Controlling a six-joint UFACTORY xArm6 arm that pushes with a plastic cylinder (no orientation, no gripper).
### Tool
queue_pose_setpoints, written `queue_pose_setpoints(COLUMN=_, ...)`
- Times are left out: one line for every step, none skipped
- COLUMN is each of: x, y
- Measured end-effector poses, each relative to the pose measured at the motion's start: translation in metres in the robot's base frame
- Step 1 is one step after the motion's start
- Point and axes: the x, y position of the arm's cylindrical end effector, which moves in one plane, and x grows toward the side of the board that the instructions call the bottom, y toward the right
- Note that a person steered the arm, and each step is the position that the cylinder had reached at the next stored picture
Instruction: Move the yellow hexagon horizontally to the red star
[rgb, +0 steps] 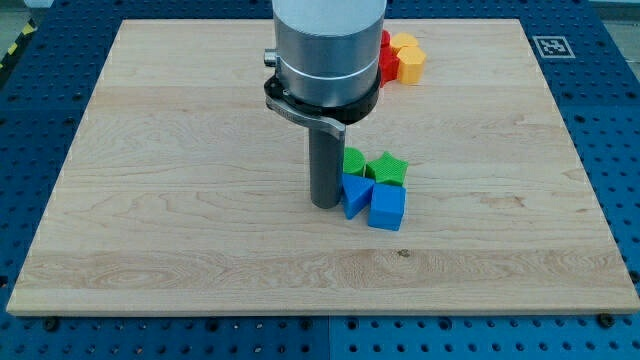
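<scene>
The yellow hexagon (409, 58) sits near the view's top, right of centre, on the wooden board (150, 200). A red block (385, 58), partly hidden behind the arm, touches its left side; its shape cannot be made out. My tip (324, 204) rests on the board near the middle, well below those two blocks. It stands just left of a blue triangular block (354, 195), touching or nearly touching it.
A blue cube (387, 207) lies right of the blue triangular block. A green star (387, 168) and a green block (354, 161) sit just above them. The arm's grey cylinder (325, 50) hides part of the board's top. A marker tag (551, 45) lies off the board's top right corner.
</scene>
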Motion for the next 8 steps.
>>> queue_pose_setpoints(x=0.0, y=0.001)
queue_pose_setpoints(x=0.0, y=-0.002)
queue_pose_setpoints(x=-0.029, y=-0.051)
queue_pose_setpoints(x=-0.083, y=-0.082)
queue_pose_setpoints(x=-0.11, y=-0.031)
queue_pose_setpoints(x=-0.111, y=0.078)
queue_pose_setpoints(x=-0.126, y=0.186)
queue_pose_setpoints(x=-0.172, y=0.244)
